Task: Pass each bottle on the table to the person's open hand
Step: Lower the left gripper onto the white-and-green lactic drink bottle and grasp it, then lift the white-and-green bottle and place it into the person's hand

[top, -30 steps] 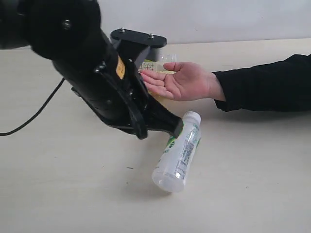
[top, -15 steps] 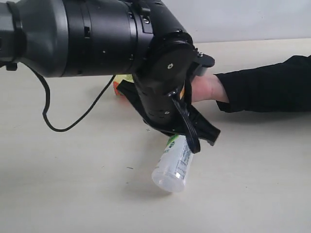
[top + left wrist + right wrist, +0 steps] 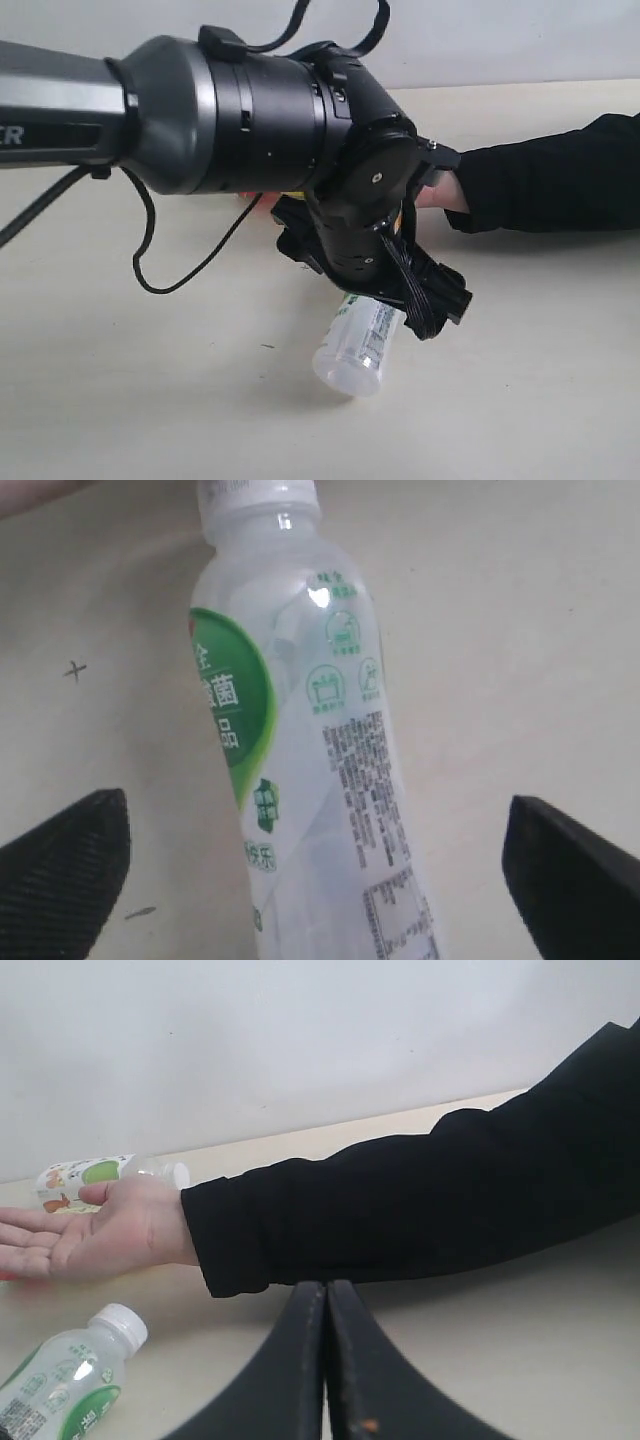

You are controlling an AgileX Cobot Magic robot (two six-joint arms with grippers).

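The white green-label bottle (image 3: 360, 345) lies on its side on the table (image 3: 120, 390), cap end under my left arm. My left gripper (image 3: 380, 290) hangs open just above it, jaws wide on either side of the bottle (image 3: 300, 740) and not touching it. The person's open hand (image 3: 90, 1235) rests palm up beyond the bottle (image 3: 70, 1375); in the exterior view my arm hides all but the wrist (image 3: 432, 195). A clear bottle with a green apple label (image 3: 90, 1175) lies behind the hand. My right gripper (image 3: 326, 1305) is shut and empty. The cola bottle is out of view.
The person's black-sleeved forearm (image 3: 545, 180) lies across the table's right side. My left arm's thick black body (image 3: 230, 120) and its cable (image 3: 175, 275) fill the upper left of the exterior view. A pale wall (image 3: 300, 1040) backs the table.
My left arm has swung right and lowered over the white green-label bottle, now covering the hand in the exterior view. The bottle and the person's arm have stayed put.
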